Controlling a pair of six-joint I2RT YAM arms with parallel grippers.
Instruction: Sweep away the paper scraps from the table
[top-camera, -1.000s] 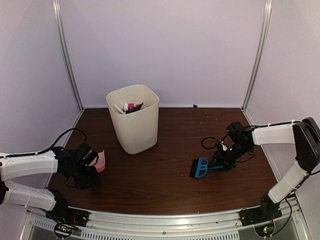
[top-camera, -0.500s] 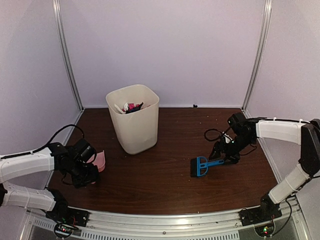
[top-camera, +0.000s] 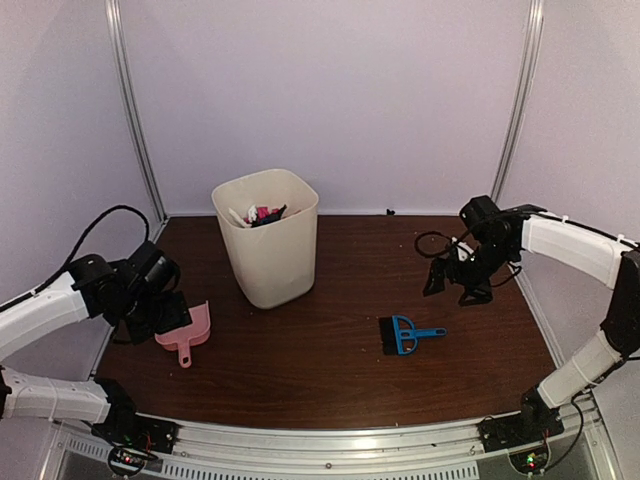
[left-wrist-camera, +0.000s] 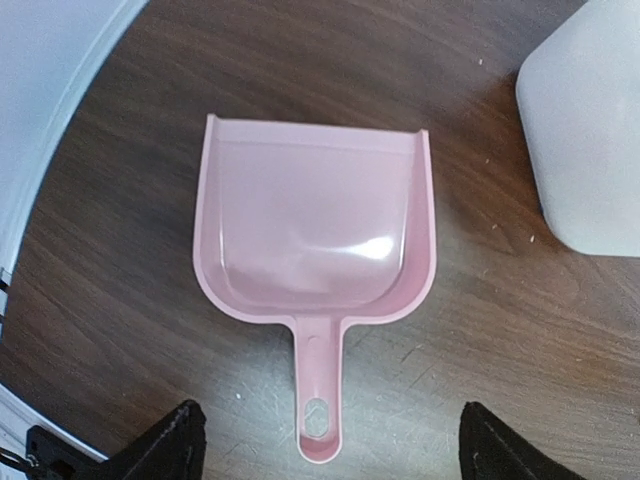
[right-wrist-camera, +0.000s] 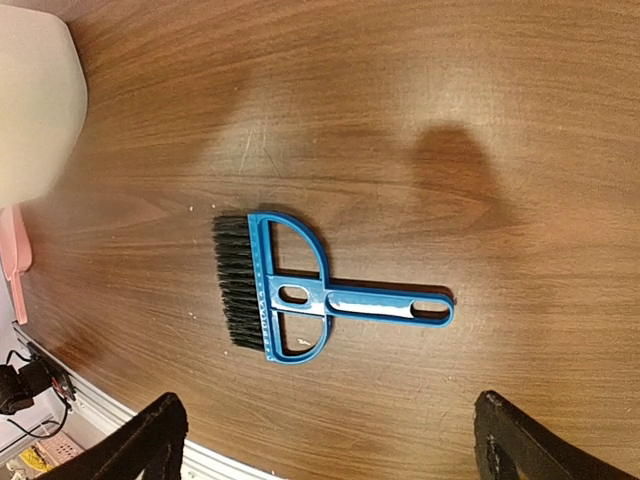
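Note:
The paper scraps (top-camera: 262, 214) show only as coloured wads inside the cream bin (top-camera: 268, 250); I see none on the table (top-camera: 330, 380). A pink dustpan (top-camera: 186, 335) lies flat at the left, filling the left wrist view (left-wrist-camera: 315, 235). My left gripper (top-camera: 158, 318) hangs open above its handle (left-wrist-camera: 320, 400), both fingertips (left-wrist-camera: 180, 445) clear of it. The blue hand brush (top-camera: 404, 334) lies flat right of centre, handle pointing right. My right gripper (top-camera: 455, 285) hovers open behind and right of it. In the right wrist view the brush (right-wrist-camera: 290, 295) lies apart from the fingers (right-wrist-camera: 150, 440).
The bin stands at the back left, seen as a pale wall in the left wrist view (left-wrist-camera: 590, 130) and at a corner of the right wrist view (right-wrist-camera: 35, 100). White walls enclose three sides. A silver rail (top-camera: 330, 440) runs along the front edge.
Both grippers opened and lifted away. The brush stays lying flat where the right one left it; the dustpan still lies flat on the table.

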